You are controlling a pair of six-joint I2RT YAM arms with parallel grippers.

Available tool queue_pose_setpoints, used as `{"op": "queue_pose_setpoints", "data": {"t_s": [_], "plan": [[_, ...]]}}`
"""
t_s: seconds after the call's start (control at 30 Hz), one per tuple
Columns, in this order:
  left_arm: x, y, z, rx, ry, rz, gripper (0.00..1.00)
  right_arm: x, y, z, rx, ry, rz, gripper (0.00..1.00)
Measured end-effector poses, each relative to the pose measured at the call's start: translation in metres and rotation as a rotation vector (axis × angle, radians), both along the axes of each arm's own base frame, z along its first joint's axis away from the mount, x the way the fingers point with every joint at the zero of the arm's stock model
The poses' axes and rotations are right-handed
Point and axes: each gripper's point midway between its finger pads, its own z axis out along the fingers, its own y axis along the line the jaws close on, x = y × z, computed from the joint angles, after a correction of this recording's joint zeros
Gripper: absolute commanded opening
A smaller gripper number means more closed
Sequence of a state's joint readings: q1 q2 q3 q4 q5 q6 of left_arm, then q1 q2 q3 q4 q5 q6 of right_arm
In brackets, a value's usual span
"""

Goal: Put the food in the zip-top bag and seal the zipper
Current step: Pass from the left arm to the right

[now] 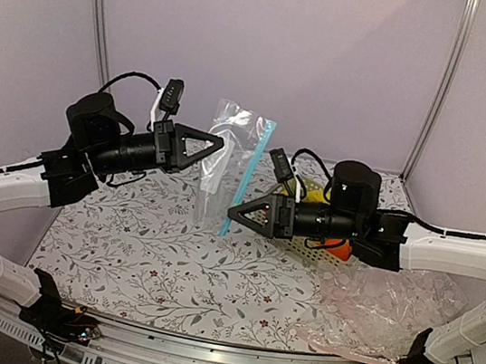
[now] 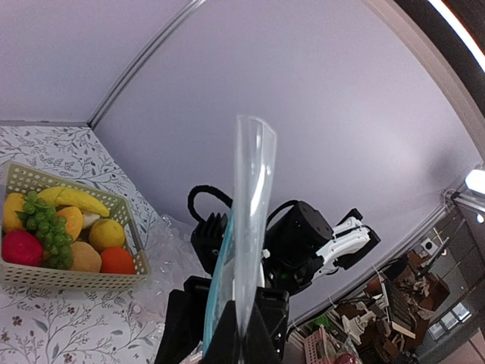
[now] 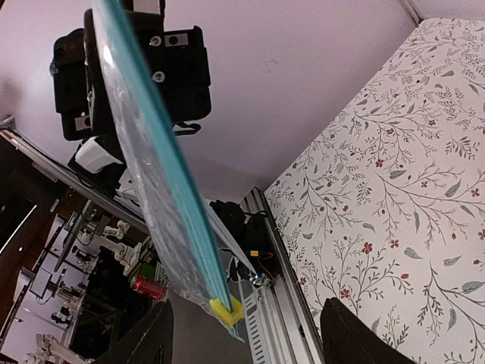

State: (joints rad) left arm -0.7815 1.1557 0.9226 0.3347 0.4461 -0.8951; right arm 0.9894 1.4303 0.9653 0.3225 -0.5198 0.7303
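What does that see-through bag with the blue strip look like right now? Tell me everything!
The zip-top bag is small, crinkly clear plastic and looks empty. A light blue zipper runs down one edge, ending in a little yellow slider. It hangs upright in the air above the table. The left tool pinches one side; the right tool stands open around the zipper's lower end.

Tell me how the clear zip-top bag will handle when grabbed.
Probably floppy: the zip-top bag sags crumpled in the left gripper. Likely very light, being thin clear film. Its zipper looks straighter, so it is probably the stiffest part to pinch.
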Motion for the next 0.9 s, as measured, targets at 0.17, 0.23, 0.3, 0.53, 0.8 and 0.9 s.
{"op": "queue_pose_setpoints", "data": {"t_s": [0.17, 0.23, 0.3, 0.53, 0.8, 0.9], "plan": [[0.001, 0.004, 0.004, -0.017, 0.001, 0.003, 0.01, -0.005, 0.003, 0.001, 0.014, 0.007, 0.029, 0.54], [0.0, 0.005, 0.005, -0.022, 0.0, 0.002, 0.01, -0.007, 0.004, 0.004, 0.027, 0.002, 0.037, 0.51], [-0.001, 0.007, 0.005, -0.025, 0.003, 0.001, 0.01, -0.007, 0.004, 0.008, 0.041, -0.006, 0.042, 0.51], [-0.003, 0.009, 0.004, -0.035, 0.016, -0.004, 0.01, -0.007, 0.005, 0.02, 0.09, -0.033, 0.043, 0.49], [-0.004, 0.011, 0.002, -0.045, 0.027, -0.004, 0.02, -0.005, 0.014, 0.016, 0.093, -0.034, 0.06, 0.46], [-0.004, 0.012, 0.003, -0.046, 0.026, -0.002, 0.02, -0.008, 0.016, 0.015, 0.092, -0.033, 0.074, 0.44]]}}
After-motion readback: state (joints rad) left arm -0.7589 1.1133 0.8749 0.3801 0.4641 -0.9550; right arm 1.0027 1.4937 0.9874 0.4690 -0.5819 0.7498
